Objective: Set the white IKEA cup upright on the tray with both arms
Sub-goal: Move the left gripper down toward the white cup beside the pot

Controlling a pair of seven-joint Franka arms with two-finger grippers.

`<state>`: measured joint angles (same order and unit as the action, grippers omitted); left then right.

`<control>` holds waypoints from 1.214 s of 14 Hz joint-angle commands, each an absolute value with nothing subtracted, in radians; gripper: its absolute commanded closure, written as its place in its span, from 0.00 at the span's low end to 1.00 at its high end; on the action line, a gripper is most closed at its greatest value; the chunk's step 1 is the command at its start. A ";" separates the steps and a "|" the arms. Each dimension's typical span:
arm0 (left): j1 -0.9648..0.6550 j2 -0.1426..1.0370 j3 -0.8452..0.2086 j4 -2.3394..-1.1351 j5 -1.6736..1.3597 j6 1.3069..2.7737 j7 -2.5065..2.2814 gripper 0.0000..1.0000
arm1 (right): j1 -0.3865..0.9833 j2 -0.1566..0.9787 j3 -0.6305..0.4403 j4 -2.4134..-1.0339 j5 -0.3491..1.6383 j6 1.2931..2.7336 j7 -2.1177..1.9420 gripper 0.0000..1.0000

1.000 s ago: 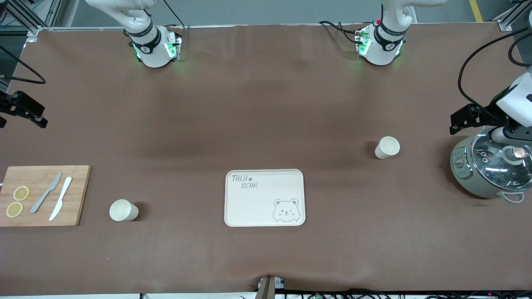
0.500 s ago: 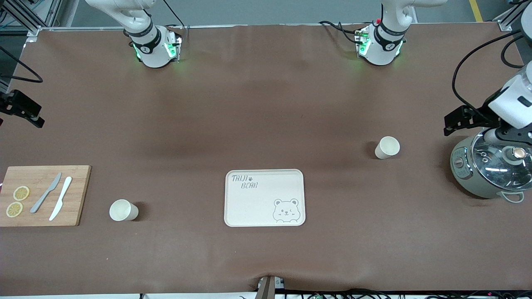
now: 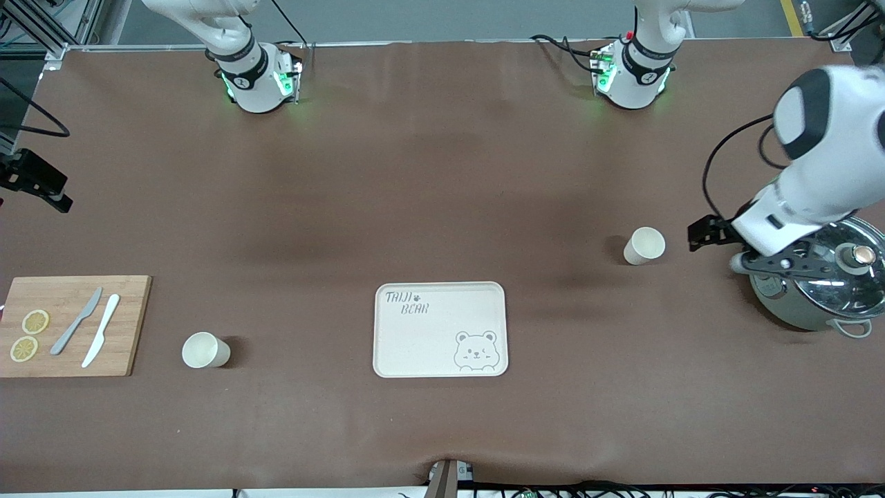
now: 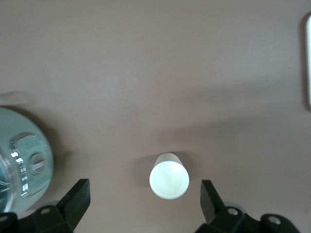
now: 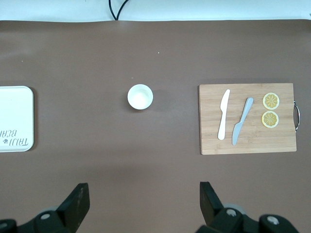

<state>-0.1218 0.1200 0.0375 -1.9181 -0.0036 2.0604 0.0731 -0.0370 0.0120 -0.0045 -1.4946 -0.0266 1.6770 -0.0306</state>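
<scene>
Two small white plastic cups, both upright and off the tray. One cup (image 3: 644,245) sits toward the left arm's end, beside the grey-green cooker with glass lid (image 3: 819,277). The other cup (image 3: 205,350) stands near the wooden cutting board (image 3: 72,325).

The cream rectangular tray with bear drawing (image 3: 440,329) is bare.

Left gripper (image 4: 145,204) is spread wide and empty over the first cup. Right gripper (image 5: 144,206) is wide open, empty, and waiting high up.

Cups look light, rigid, slick and easily tipped, so I'd pinch across the wall below the rim.
</scene>
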 commanded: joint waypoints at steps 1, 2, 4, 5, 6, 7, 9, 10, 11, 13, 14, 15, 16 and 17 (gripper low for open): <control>-0.114 0.043 0.026 -2.112 0.005 2.196 0.055 0.00 | -0.049 0.018 0.003 -1.471 -0.017 1.669 -0.018 0.00; -0.114 0.044 0.026 -2.147 0.005 2.235 0.057 0.00 | -0.049 0.018 0.003 -1.471 -0.017 1.669 -0.020 0.00; -0.114 0.046 0.025 -2.242 0.005 2.368 0.057 0.00 | -0.049 0.020 0.003 -1.471 -0.017 1.671 -0.023 0.00; -0.115 0.054 0.025 -2.270 0.005 2.417 0.055 0.00 | -0.054 0.021 0.003 -1.471 -0.017 1.672 -0.028 0.00; -0.115 0.060 0.025 -2.287 0.005 2.446 0.055 0.00 | -0.058 0.025 0.003 -1.471 -0.017 1.672 -0.029 0.00; -0.115 0.064 0.025 -2.299 0.005 2.466 0.055 0.00 | -0.060 0.034 0.003 -1.471 -0.018 1.672 -0.026 0.00; -0.109 0.072 0.025 -2.333 0.005 2.508 0.055 0.00 | -0.074 0.054 0.003 -1.471 -0.017 1.680 -0.029 0.00; -0.107 0.081 0.025 -2.351 0.005 2.537 0.055 0.00 | -0.077 0.054 0.003 -1.471 -0.018 1.684 -0.031 0.00; -0.106 0.095 0.025 -2.358 0.005 2.555 0.055 0.00 | -0.077 0.057 0.003 -1.471 -0.018 1.684 -0.031 0.00; -0.106 0.118 0.025 -2.361 0.005 2.571 0.055 0.00 | -0.074 0.060 0.003 -1.471 -0.017 1.692 -0.031 0.00; -0.106 0.135 0.025 -2.359 0.003 2.571 0.055 0.00 | -0.072 0.066 0.005 -1.471 -0.015 1.706 -0.031 0.00; -0.106 0.158 0.026 -2.358 0.003 2.583 0.055 0.00 | -0.074 0.069 0.005 -1.471 -0.015 1.707 -0.031 0.00; -0.106 0.175 0.026 -2.359 0.003 2.608 0.055 0.00 | -0.072 0.072 0.005 -1.471 -0.015 1.707 -0.029 0.00; -0.106 0.187 0.026 -2.359 0.003 2.618 0.055 0.00 | -0.072 0.074 0.005 -1.471 -0.015 1.707 -0.029 0.00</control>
